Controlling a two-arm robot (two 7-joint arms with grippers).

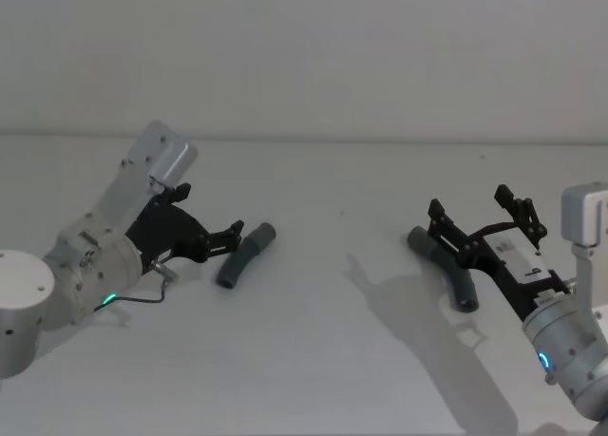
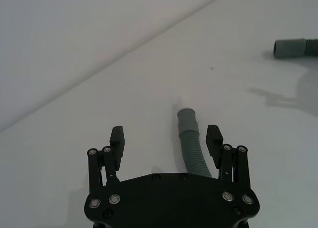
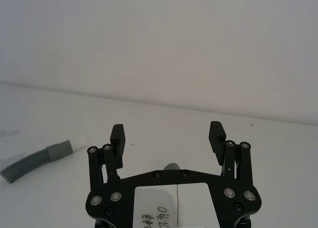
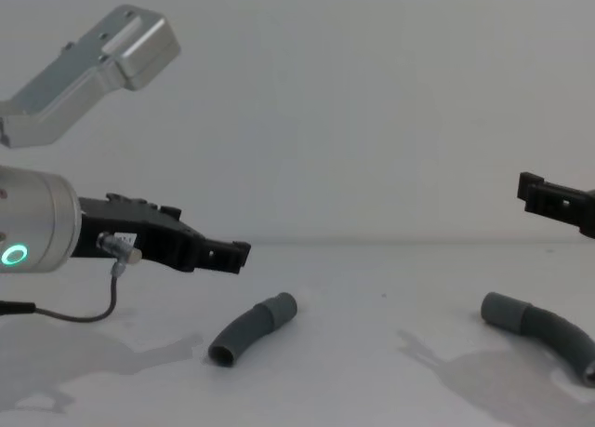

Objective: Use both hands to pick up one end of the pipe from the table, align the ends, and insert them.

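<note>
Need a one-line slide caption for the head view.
Open left hand beside the left pipe piece, open right hand over the right pipe piece; both pieces lie ungrasped on the table.

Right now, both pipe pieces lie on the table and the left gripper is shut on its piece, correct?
No. The left gripper is open, jaws spread and not touching the left pipe piece, as the left wrist view shows. It and the right pipe piece both lie on the table.

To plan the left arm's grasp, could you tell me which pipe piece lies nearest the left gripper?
The piece on the robot's left, right by the open left gripper; the other piece lies far to the right, under the right gripper.
</note>
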